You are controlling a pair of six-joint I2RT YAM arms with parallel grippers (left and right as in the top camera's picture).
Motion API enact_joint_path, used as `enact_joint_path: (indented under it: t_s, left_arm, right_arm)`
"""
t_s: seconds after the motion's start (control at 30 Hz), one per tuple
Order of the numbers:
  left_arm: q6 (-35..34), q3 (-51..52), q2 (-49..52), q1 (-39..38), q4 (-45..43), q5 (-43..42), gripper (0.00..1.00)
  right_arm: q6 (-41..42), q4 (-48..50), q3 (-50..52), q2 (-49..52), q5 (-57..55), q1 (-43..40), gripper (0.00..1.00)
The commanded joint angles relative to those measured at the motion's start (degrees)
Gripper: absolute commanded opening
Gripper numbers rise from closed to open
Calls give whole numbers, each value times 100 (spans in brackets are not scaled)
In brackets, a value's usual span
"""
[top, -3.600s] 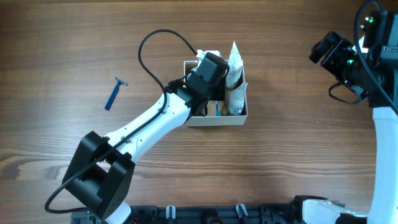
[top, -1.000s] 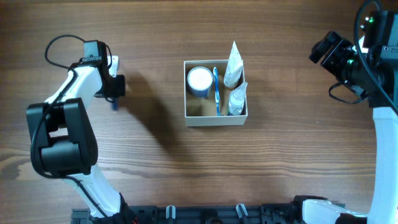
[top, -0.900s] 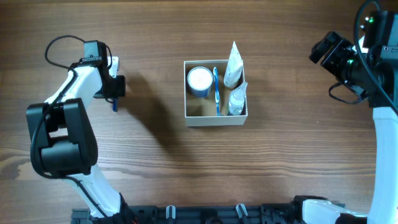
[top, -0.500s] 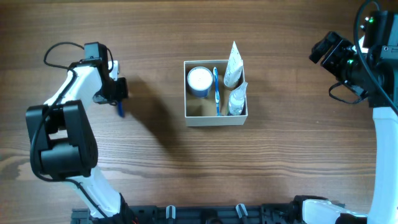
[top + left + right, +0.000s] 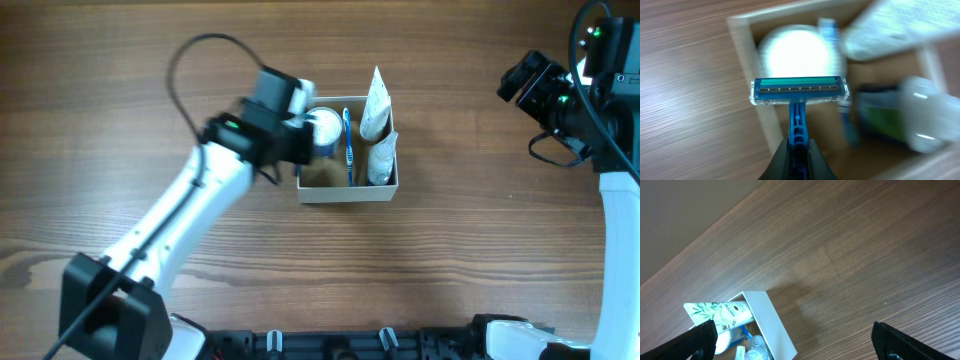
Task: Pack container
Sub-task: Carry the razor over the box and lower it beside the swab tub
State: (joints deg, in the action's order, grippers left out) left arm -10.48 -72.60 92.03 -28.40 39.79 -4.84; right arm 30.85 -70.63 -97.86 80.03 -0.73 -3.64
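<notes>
left hand (image 5: 799,152) clamped on razor (image 5: 799,91) handle | container (image 5: 348,192) at table (image 5: 450,280) centre, razor head over its left wall by jar (image 5: 799,52) | right hand (image 5: 795,327) spread, empty | next: clear wall, lower onto bare floor beside jar, then release

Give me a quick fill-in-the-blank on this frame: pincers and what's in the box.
1. The left pincer is shut on a blue ____.
2. The right pincer is ____ and holds nothing.
3. The jar inside the container has a ____ lid.

Missing words: razor; open; white.
</notes>
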Motion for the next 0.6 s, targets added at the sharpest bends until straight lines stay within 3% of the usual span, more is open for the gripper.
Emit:
enact_joint_path:
  t_s: [0.0, 0.33, 0.57]
  left_arm:
    - [-570, 15, 74, -745, -149, 835, 4]
    - [-994, 15, 363, -1097, -538, 1504, 4]
    - [-721, 15, 363, -1027, -817, 1628, 4]
  right_arm:
    - [81, 11, 28, 44, -118, -20, 100]
    - [81, 11, 28, 44, -118, -20, 100]
    - [81, 11, 28, 44, -118, -20, 100]
